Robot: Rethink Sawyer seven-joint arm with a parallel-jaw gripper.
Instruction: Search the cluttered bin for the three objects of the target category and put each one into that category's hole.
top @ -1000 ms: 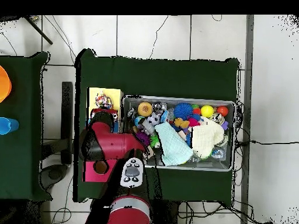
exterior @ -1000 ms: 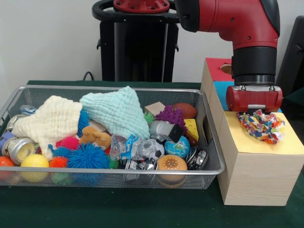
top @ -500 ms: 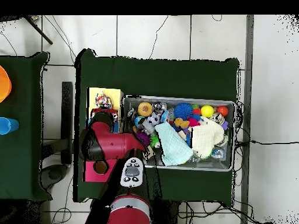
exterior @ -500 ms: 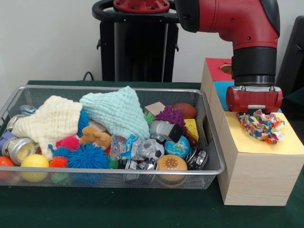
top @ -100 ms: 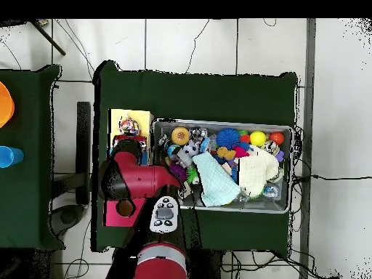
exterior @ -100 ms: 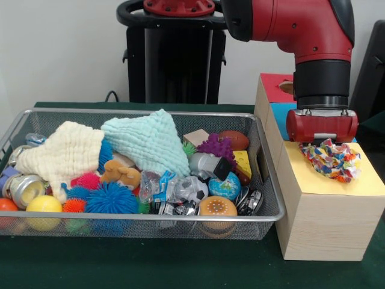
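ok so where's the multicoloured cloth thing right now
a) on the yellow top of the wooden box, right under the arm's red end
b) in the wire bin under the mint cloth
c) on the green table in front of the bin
a: the multicoloured cloth lies on the yellow panel of the wooden box, directly below the gripper, outside the wire bin.

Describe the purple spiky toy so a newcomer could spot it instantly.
Start at the silver wire-mesh bin and go to its back right corner. Beside the brown toy football sits the purple spiky rubber toy, the only purple one; the other spiky balls are blue, pink, orange or green.
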